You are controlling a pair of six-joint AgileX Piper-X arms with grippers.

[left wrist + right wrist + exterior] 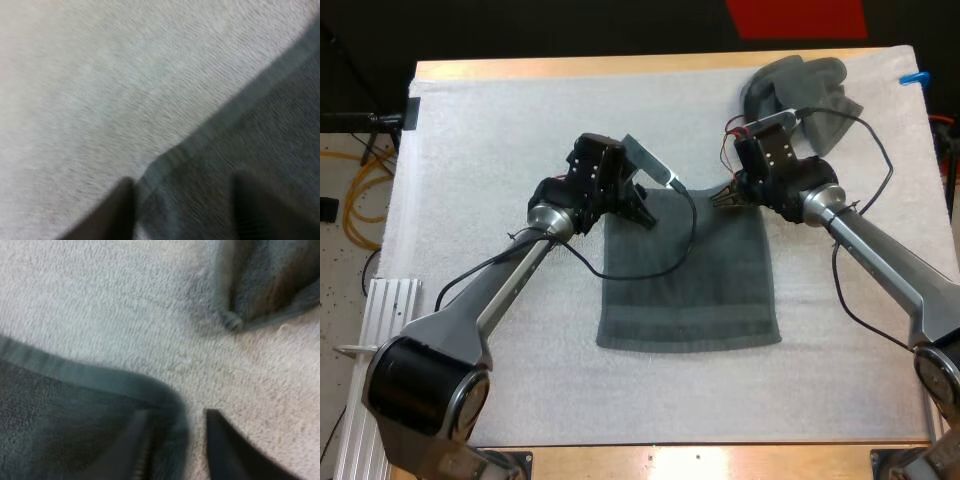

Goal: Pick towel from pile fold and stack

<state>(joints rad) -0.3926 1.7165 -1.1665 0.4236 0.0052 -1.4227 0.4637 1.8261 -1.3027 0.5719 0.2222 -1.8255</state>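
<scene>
Grey-green cloth lies spread out in the middle of the white mat (pixel 500 150), which covers the wooden counter (pixel 620 66). This flat towel (pixel 685 280) is a single smooth layer with a paler band running along its edges.

Both arms reach to the flat towel's far edge, one at each far corner. The left fingers (pixel 115 215) are at its far left corner, well above the cloth. In the left wrist view they stand apart and grip nothing. One finger is over bare mat just outside the flat towel's hem, and the other is over the cloth itself, so the corner lies between them.

The right fingers (pixel 225 455) are at the flat towel's far right corner. In the right wrist view they too are spread and hold nothing. One finger hangs over the cloth just inside the rounded corner, and the other is over the mat just beside it. The corner's hem curves through the gap between them.

Beyond the flat towel's far right corner, with a strip of bare mat between the two, the crumpled towel (pixel 805 95) sits bunched in a heap near the mat's far edge. One folded tip of it points back toward the flat towel.
</scene>
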